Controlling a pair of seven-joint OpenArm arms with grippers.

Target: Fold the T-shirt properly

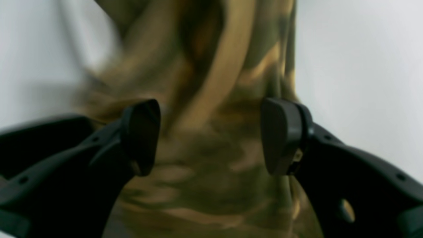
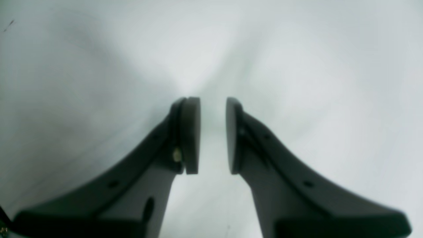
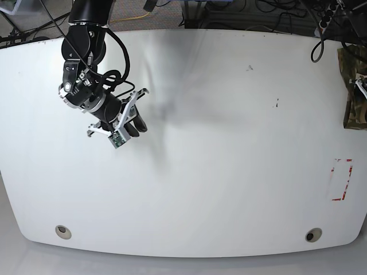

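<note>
The T-shirt (image 3: 353, 86), a soft camouflage cloth of olive, brown and tan patches, sat bunched at the far right edge of the white oval table (image 3: 218, 172) in the base view, partly cut off by the frame. In the left wrist view the same cloth (image 1: 205, 132) filled the middle of the picture, blurred, with a pale tan band curving across it.

The left gripper (image 1: 211, 137) stood over this cloth with its two dark padded fingers (image 1: 281, 135) spread wide, cloth showing in the gap between them; whether the pads touched the fabric could not be told.

The right gripper (image 2: 213, 135) hung above bare white tabletop, well apart from the shirt, near the table's other side. Its black fingers (image 2: 191, 135) stood close together with a narrow gap between them and nothing held. In the base view this gripper (image 3: 129, 123) pointed down and toward the table's middle.

A red taped rectangle (image 3: 343, 180) marked the table near its right edge.
</note>
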